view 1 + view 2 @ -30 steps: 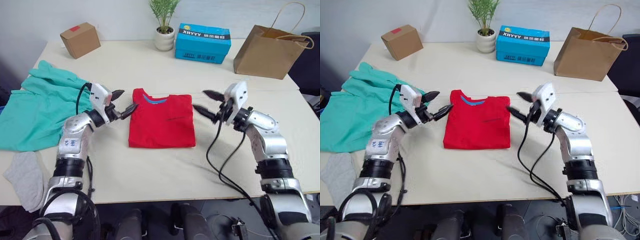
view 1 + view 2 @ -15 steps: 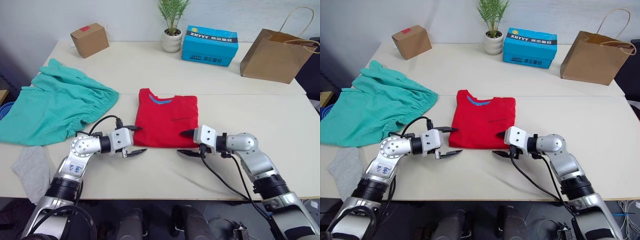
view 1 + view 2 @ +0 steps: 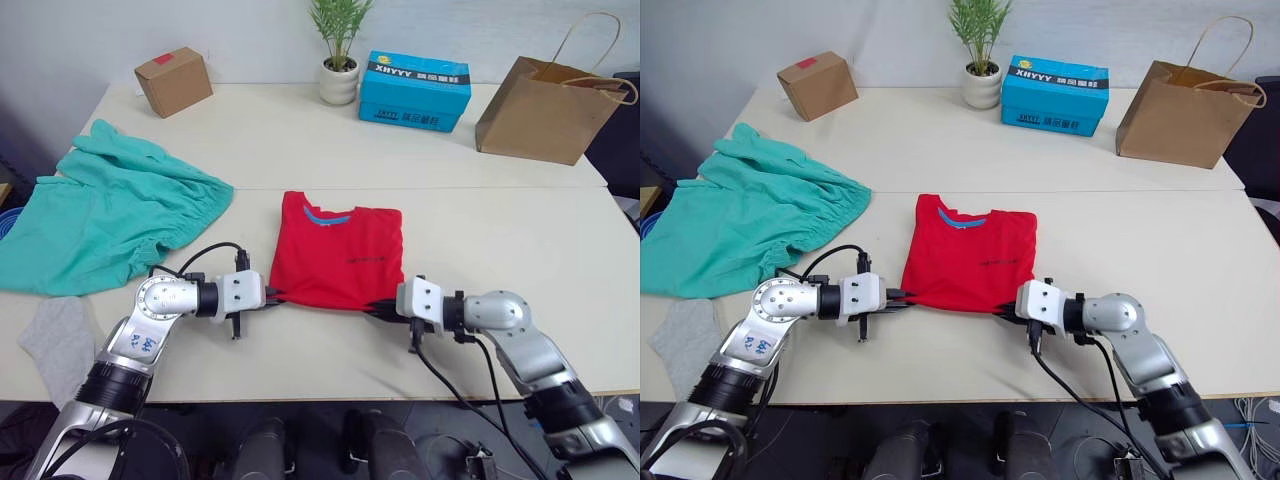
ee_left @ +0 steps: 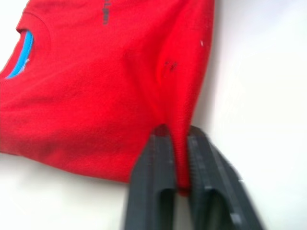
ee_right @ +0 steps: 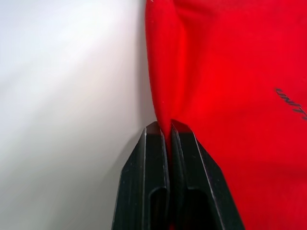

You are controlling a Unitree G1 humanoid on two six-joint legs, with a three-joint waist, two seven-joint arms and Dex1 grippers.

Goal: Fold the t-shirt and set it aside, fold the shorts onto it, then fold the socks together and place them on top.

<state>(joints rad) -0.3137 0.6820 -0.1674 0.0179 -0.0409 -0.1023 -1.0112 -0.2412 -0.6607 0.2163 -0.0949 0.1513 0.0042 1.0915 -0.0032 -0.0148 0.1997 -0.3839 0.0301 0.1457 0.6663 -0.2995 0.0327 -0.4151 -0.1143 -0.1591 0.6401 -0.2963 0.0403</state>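
T-shirt [image 3: 340, 255] hem between both grippers

The left gripper [image 4: 180, 184] pinches the hem of the t-shirt [image 4: 96, 81].

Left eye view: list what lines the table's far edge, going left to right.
Cardboard box → potted plant → blue carton → brown paper bag.

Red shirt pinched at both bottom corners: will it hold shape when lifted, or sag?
Likely sags: the shirt is soft cloth, already puckered where the left pincer and right pincer clamp it. Probably light. The folded layers may slip apart when raised.
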